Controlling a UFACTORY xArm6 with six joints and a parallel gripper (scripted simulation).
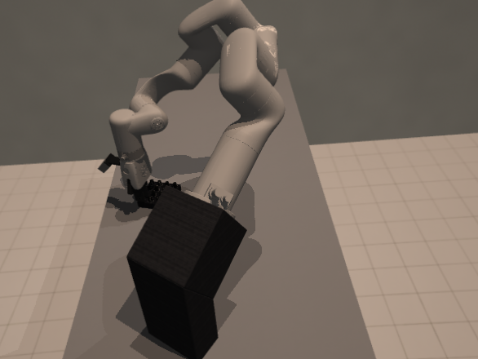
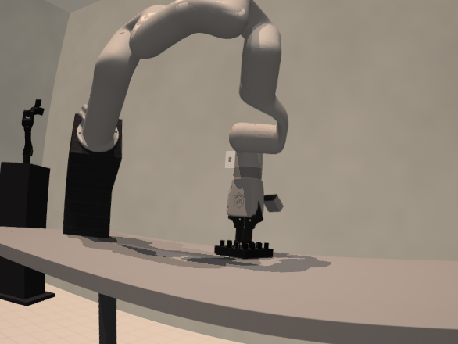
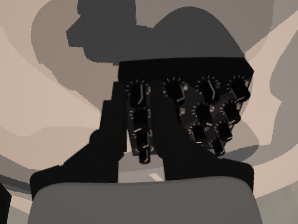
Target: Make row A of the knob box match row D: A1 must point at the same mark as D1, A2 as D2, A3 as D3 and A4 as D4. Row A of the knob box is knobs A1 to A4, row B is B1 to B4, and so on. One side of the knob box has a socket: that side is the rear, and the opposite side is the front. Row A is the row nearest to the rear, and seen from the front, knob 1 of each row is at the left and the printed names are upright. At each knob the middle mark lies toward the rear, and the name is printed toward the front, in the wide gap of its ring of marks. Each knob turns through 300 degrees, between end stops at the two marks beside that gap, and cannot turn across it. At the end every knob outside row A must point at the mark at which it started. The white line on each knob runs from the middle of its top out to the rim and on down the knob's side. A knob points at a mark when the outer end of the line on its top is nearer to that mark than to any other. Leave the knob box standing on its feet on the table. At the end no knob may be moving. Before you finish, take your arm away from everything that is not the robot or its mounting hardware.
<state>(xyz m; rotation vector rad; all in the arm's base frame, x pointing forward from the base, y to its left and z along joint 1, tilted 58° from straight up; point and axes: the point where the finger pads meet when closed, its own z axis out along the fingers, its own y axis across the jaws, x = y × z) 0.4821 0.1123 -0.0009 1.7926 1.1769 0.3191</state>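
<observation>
- While my tool [image 1: 136, 191] [image 2: 244, 239] [image 3: 138, 96] points down at the knob box [image 1: 147, 205] [image 2: 250, 253] [image 3: 185, 68], its fingers stand narrowly apart, a little gap showing beside the knobs between them.
- Under the box I have a plain brownish table [image 1: 285, 265] [image 2: 352, 297] [image 3: 75, 84], with overlapping shadows across it.
- Around me are a grey-green wall [image 1: 81, 81] [image 2: 352, 137] with a pale plate [image 2: 227, 164] on it, and a pale tiled floor [image 1: 408, 224] [image 2: 66, 322].
- In the top view, my dark pedestal [image 1: 175, 237] [image 2: 87, 195] cuts off part of the box.
- From the wrist, my right-hand finger in the picture hides some knobs; I can't read the printed names.
</observation>
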